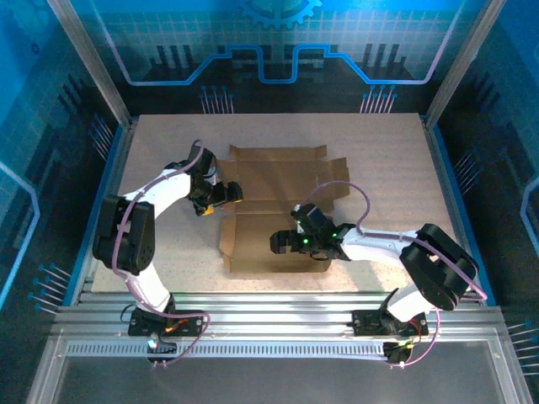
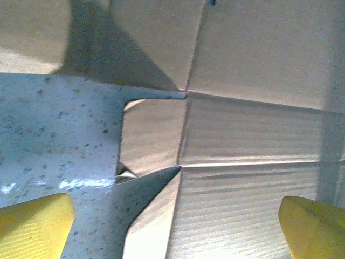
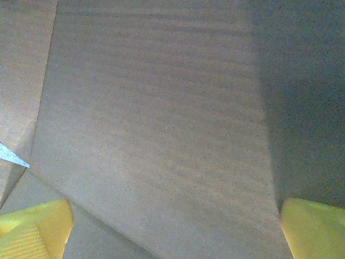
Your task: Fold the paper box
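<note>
Right fingertips (image 3: 32, 229) cropped at corners; most paper box (image 3: 161, 108) edges beyond frame

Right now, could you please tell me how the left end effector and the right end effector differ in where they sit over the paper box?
The left end effector sits at the paper box's left edge, by a flap notch; the right end effector hangs over its near panel. The left one's fingers straddle that edge, one over the table, while both of the right one's are over cardboard. Both are open and hold nothing.
</note>
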Tool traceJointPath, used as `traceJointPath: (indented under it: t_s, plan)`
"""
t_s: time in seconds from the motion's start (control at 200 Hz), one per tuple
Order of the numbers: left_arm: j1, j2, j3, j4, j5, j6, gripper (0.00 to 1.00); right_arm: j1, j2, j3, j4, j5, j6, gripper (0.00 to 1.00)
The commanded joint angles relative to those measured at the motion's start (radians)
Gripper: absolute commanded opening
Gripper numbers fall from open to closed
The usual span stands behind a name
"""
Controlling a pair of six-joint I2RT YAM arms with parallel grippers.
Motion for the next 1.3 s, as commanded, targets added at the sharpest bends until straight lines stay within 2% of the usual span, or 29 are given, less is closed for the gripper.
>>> traceJointPath:
  t_s: [0.0, 0.26, 0.59, 0.851, 1.141, 1.291]
  plan:
    - [-0.015, 0.023, -0.007, 0.07, 0.055, -0.015, 0.98, 0.014, 0.026, -0.02, 0.006, 0.001, 0.013, 1.0]
    - [-0.025, 0.071, 0.045, 0.079, 0.028, 0.014, 0.98, 0.014, 0.03, -0.031, 0.008, 0.004, 0.015, 1.0]
    - [-0.05, 0.059, 0.047, 0.031, -0.177, 0.002, 0.99, 0.014, 0.024, -0.027, -0.026, 0.0, -0.009, 1.0]
    - [-0.075, 0.084, 0.022, 0.168, 0.009, -0.017, 0.94, 0.014, 0.024, -0.018, -0.058, -0.007, -0.031, 1.0]
    - [-0.093, -0.004, 0.038, 0.216, 0.071, 0.009, 0.88, 0.015, 0.038, -0.023, -0.032, -0.005, -0.014, 1.0]
    - [-0.095, 0.041, 0.066, 0.216, 0.106, 0.01, 0.89, 0.016, 0.038, -0.036, -0.011, 0.0, 0.001, 1.0]
